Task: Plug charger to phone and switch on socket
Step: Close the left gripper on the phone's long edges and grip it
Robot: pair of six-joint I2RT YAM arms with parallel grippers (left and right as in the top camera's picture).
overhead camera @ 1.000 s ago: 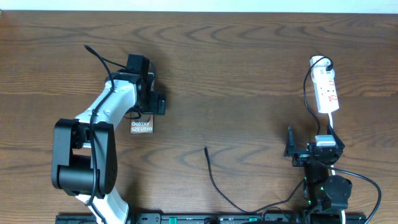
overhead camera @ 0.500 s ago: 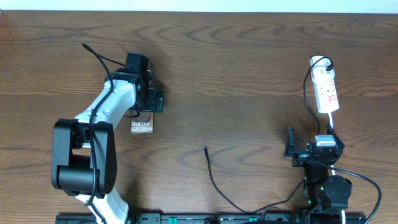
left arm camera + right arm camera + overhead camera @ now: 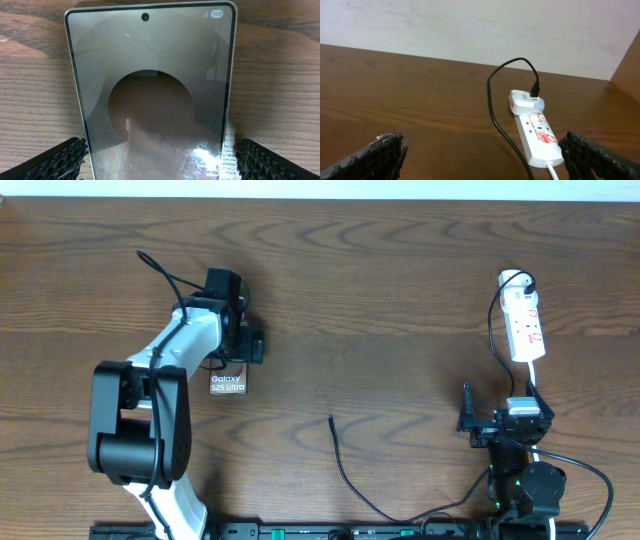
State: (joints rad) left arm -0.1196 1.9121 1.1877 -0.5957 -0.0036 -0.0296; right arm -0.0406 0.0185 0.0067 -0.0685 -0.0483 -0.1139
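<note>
The phone (image 3: 228,383) lies flat on the table at the left, its white "Galaxy" lettering showing. In the left wrist view its glossy face (image 3: 152,75) fills the middle of the frame. My left gripper (image 3: 240,352) is open, with one finger on each side of the phone's middle. The white power strip (image 3: 524,328) lies at the far right and also shows in the right wrist view (image 3: 536,135). The black charger cable (image 3: 345,470) runs from an adapter on the strip to a loose tip at mid-table. My right gripper (image 3: 500,408) is open and empty, short of the strip (image 3: 482,160).
A white adapter (image 3: 513,280) sits plugged in at the strip's far end, and it shows in the right wrist view (image 3: 525,101). The strip's white cord (image 3: 555,172) leads back towards my right arm. A pale wall (image 3: 470,30) stands behind the table's far edge.
My left arm's elbow has shifted slightly. Its gripper stays over the phone's middle. The right arm, cable and strip have not moved.
</note>
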